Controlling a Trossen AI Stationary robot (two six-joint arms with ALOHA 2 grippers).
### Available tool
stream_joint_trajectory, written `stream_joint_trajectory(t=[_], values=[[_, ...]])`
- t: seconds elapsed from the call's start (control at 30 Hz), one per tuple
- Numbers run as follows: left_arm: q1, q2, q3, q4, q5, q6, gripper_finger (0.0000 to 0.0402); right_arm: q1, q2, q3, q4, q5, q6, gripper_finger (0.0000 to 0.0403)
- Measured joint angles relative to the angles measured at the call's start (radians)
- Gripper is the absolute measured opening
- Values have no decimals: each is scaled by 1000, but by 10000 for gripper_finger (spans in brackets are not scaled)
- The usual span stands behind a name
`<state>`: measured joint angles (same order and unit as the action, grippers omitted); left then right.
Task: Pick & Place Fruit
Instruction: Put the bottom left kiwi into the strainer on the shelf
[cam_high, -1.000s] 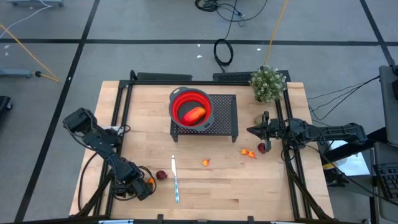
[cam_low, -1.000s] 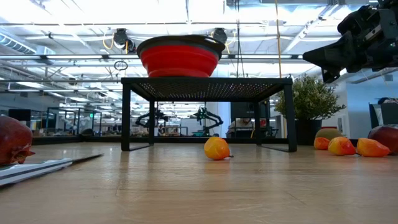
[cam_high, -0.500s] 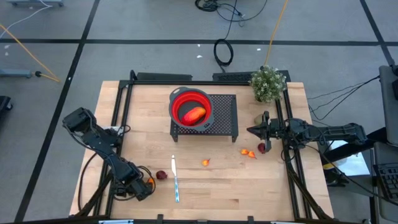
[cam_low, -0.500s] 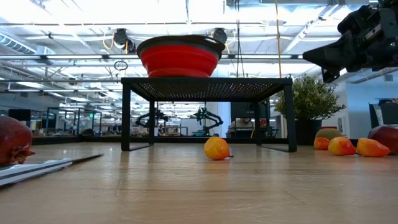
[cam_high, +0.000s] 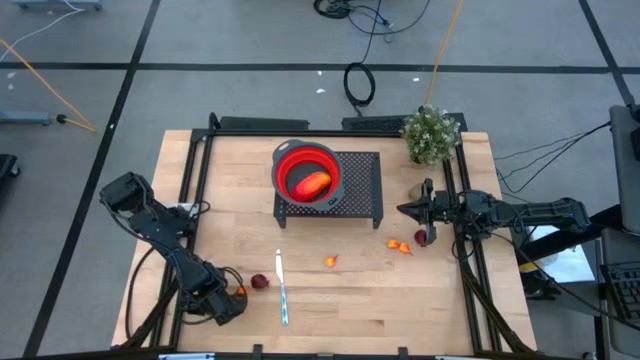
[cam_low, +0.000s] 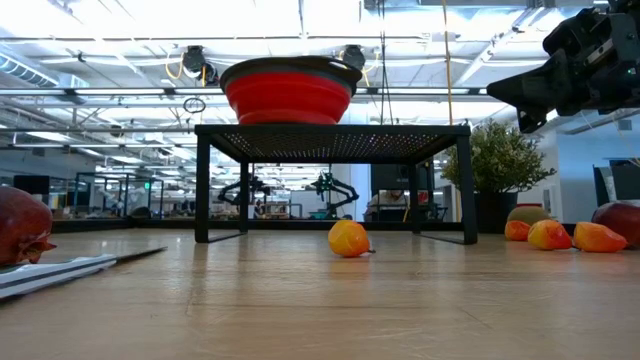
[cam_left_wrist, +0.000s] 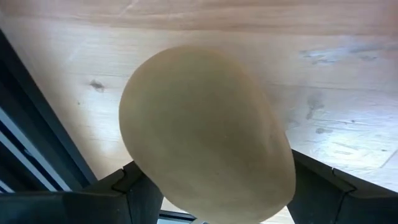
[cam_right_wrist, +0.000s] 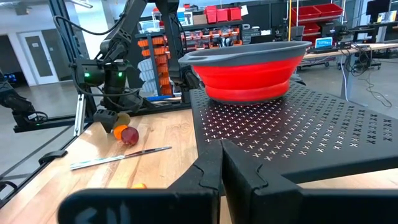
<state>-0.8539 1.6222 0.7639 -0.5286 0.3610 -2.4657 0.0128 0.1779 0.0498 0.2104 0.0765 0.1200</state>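
At the table's near left corner my left gripper is part open around a pale tan oval fruit, which fills the left wrist view. A small orange fruit and a dark red one lie just beside it. A red-orange oval fruit lies in the red bowl on the black rack. More orange fruit, a dark red one and a brown-green one rest on the wood. My right gripper waits shut at the right, level. My left gripper pinches the pale fruit by its two opposite sides between its two fingers. The fingers come steeply from above, slanting down. Whether the fruit rests on the table or is lifted, I cannot tell.
A silver knife lies next to the dark red fruit near the front. A potted plant stands at the far right corner. Black frame rails run along the table's left and right sides. Bare wood lies at the near middle.
My left gripper has turned a little in place with the pale fruit still between its fingers. Nothing else has moved.
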Motion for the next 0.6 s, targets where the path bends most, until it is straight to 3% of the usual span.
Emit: stream_joint_trajectory(t=[0.6], values=[[0,0,1,-17,-9,-2,280,0,0,0,0,0,0,0]])
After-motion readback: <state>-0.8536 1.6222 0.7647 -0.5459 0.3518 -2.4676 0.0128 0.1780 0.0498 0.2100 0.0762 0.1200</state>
